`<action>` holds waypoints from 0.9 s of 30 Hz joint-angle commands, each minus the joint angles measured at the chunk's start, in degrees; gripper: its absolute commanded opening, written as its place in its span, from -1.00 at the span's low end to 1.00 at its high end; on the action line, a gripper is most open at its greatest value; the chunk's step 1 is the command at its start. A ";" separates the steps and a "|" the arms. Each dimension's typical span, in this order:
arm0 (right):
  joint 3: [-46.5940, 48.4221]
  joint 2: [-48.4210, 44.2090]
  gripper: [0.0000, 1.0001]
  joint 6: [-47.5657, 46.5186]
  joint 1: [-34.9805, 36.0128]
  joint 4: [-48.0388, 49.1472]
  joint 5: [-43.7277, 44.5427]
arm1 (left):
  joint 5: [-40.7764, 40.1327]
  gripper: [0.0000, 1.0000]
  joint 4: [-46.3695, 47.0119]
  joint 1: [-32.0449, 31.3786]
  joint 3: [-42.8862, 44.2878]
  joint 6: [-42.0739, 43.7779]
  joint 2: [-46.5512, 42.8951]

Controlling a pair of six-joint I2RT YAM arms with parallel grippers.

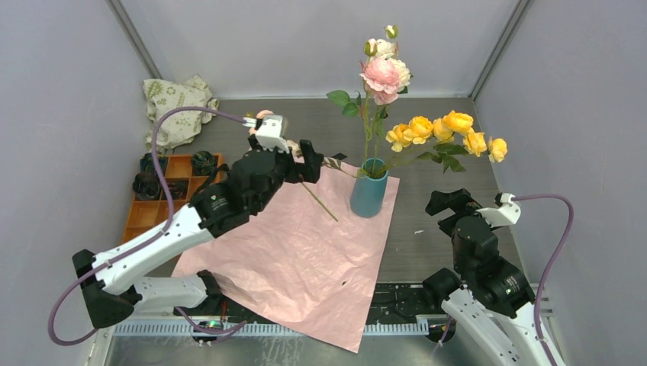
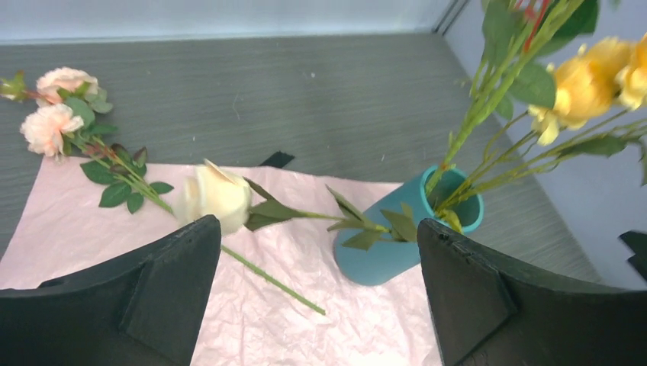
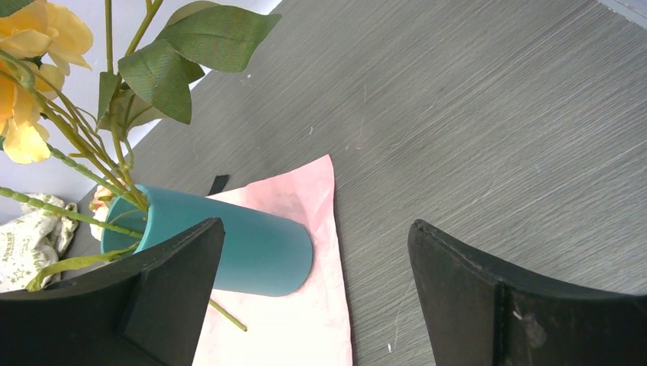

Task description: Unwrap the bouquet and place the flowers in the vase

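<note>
Left gripper (image 2: 317, 223) wide open over a cream rose (image 2: 217, 198) leaning out of the vase above pink paper (image 1: 290, 259); right gripper (image 3: 314, 225) wide too (empty), near the teal vase (image 1: 368, 191).

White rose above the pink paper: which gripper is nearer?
Left. The left gripper hangs open just over the white rose; the right gripper sits beyond the vase, off the pink paper.
</note>
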 commanded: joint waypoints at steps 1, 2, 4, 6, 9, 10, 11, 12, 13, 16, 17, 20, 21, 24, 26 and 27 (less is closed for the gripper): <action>0.22 -0.52 0.91 1.02 -0.03 1.53 -0.03 | 1.53 0.99 -1.23 1.44 3.97 -1.44 -4.05; 0.21 -0.52 0.91 1.00 -0.10 1.48 -0.03 | 0.89 0.99 -1.68 1.54 4.45 -1.46 -4.55; 0.37 -0.60 0.91 0.86 -0.03 1.40 0.05 | -0.88 0.99 -3.47 1.64 5.95 -1.42 -5.28; 0.28 -0.63 0.91 0.87 -0.03 1.40 -0.01 | -3.07 0.99 -5.22 1.74 6.98 -1.48 -5.90; 0.11 -0.54 0.91 0.98 -0.04 1.51 -0.12 | -9.98 0.99 -12.24 2.77 9.86 -6.48 -5.06; 0.02 -0.38 0.91 1.03 -0.04 1.58 -0.21 | -12.68 0.99 -15.84 3.72 11.33 -9.80 -4.38; -0.14 -0.21 0.91 1.01 -0.03 1.78 -0.35 | -15.19 0.99 -19.62 5.01 12.79 -13.02 -3.66; -0.34 -0.05 0.91 1.07 -0.04 2.04 -0.57 | -16.73 0.99 -22.52 6.82 13.90 -16.50 -3.03; -0.44 0.25 0.91 1.06 -0.03 2.44 -0.82 | -17.10 0.96 -24.28 9.10 14.69 -18.99 -2.62; -0.60 1.42 0.91 1.00 -0.03 3.49 -1.78 | -13.80 0.89 -25.51 17.47 16.56 -24.36 -0.83; -0.54 1.87 0.91 0.93 -0.03 3.79 -1.99 | -11.92 0.89 -25.56 20.60 17.62 -25.26 0.56; -0.06 2.86 0.91 0.75 -0.03 4.12 -2.10 | -6.22 0.89 -27.82 27.66 23.57 -26.86 7.96; 0.04 2.90 0.91 0.74 -0.03 4.11 -2.01 | -4.73 0.88 -29.18 28.99 26.34 -27.02 11.50; 0.04 2.49 0.91 0.64 -0.03 3.85 -1.54 | -3.59 0.86 -33.53 31.00 34.54 -27.21 21.59; -0.03 2.23 0.91 0.44 -0.08 3.42 -1.16 | -3.37 0.86 -35.95 31.75 39.14 -28.37 27.61; -0.02 2.09 0.91 0.39 -0.08 3.04 -0.88 | -2.75 0.87 -36.66 32.26 41.30 -29.07 30.38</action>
